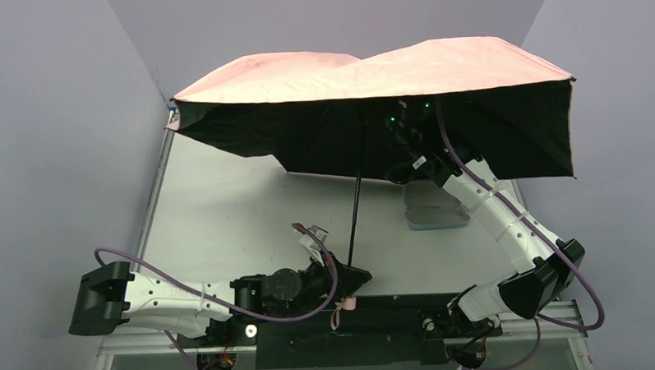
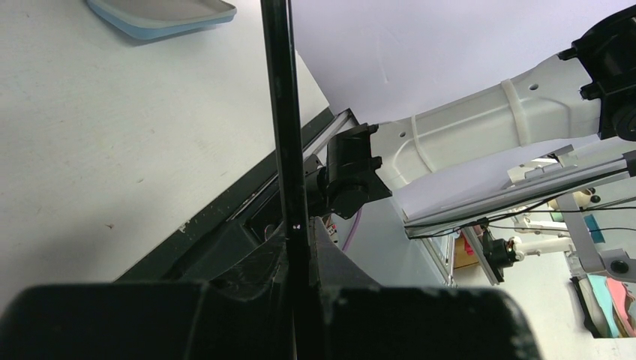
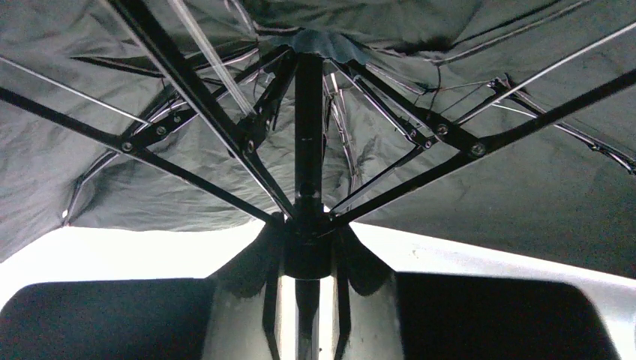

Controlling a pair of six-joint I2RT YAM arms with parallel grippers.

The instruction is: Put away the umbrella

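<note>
Salmon-pink canopy of the open umbrella (image 1: 369, 68) spreads above the right pincer (image 1: 402, 126).

From the left wrist, the left pincer (image 2: 300, 300) is clamped on the black shaft (image 2: 281, 112), which rises out of it.

From the right wrist, the runner (image 3: 307, 240) sits between that pincer's fingers, which grip it.

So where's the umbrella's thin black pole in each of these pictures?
Top external: the shaft runs from under the canopy down toward the near edge, centre.
Left wrist: it rises up the middle, very close.
Right wrist: dead centre, meeting the ribs.
Shared landmark: the blue case, in the top and left wrist views only.
</note>
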